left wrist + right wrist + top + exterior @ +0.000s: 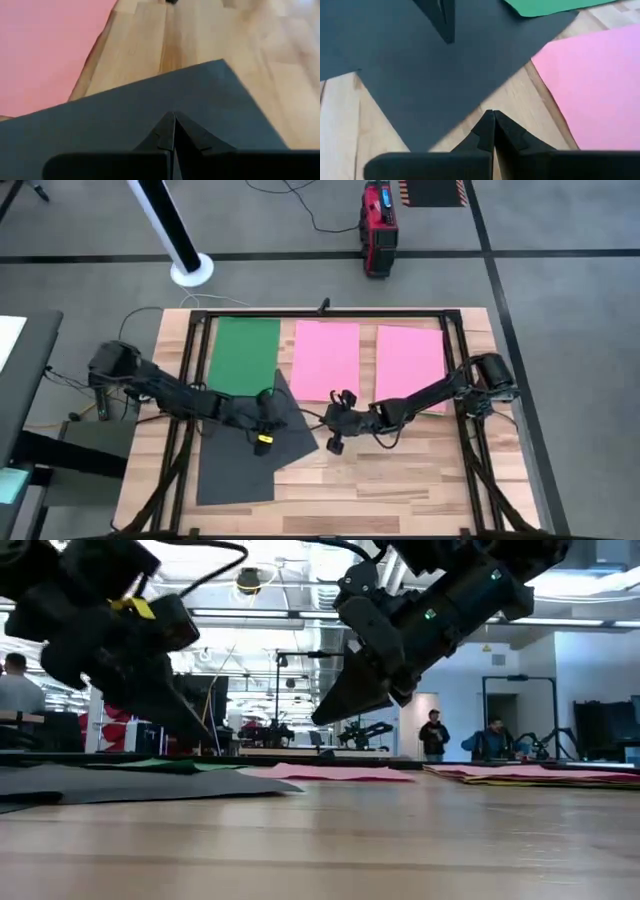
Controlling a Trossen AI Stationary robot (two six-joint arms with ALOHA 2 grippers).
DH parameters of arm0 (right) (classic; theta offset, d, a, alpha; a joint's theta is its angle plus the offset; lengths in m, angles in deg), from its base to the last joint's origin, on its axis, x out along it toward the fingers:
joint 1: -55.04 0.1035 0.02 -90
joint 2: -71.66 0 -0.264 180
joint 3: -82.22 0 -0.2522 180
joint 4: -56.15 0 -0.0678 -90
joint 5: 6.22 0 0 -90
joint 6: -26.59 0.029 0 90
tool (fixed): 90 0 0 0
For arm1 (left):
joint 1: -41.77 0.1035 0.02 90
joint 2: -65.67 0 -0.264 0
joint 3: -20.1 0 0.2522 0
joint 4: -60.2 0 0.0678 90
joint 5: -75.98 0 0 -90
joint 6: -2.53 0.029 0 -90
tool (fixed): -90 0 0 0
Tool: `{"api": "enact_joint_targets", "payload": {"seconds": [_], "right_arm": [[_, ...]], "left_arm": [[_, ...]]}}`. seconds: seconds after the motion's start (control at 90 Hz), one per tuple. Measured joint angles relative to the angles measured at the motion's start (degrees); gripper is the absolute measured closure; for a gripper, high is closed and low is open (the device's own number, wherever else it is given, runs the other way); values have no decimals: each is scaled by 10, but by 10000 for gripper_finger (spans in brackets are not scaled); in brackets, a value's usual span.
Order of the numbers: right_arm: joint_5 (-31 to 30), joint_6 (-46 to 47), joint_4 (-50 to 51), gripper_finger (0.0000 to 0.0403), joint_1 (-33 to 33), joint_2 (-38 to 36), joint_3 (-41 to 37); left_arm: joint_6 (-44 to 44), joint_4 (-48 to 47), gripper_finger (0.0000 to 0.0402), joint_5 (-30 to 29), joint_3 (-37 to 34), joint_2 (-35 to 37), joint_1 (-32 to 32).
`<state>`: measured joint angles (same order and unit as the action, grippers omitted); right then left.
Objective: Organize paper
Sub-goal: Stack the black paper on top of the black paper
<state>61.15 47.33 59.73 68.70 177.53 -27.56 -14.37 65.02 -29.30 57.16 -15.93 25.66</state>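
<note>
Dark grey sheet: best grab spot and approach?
Take the dark grey sheet at its pointed corner nearest the right gripper, coming from the bare-wood side. It lies skewed; that corner juts onto open wood, clear of the green sheet and pink sheet.

The left gripper [268,423] hung with fingers pressed together just above the dark grey sheets [245,455], which spread flat beneath it and toward the near edge, no barrier to a pass. Just beside it stood the right gripper [334,430], likewise pinched closed over bare tabletop [400,480]; the narrow gap between the two was the tightest spot. Beyond the left gripper lay the green sheet [242,352], beyond the right the pink sheets [325,358], all flat. On the near side of the right gripper the wood lay open.
</note>
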Motion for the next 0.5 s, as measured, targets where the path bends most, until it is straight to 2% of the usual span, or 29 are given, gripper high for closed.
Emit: {"api": "enact_joint_targets", "payload": {"seconds": [0.122,0.322,0.5], "right_arm": [[1,-2,16,403,-4,0,0],[3,-4,36,403,-4,0,0],[4,-7,52,403,4,0,0]], "left_arm": [[17,-4,402,-22,35,-57,-7],[20,-74,402,-52,103,-129,-17],[-11,-109,401,-55,141,-151,-53]]}}
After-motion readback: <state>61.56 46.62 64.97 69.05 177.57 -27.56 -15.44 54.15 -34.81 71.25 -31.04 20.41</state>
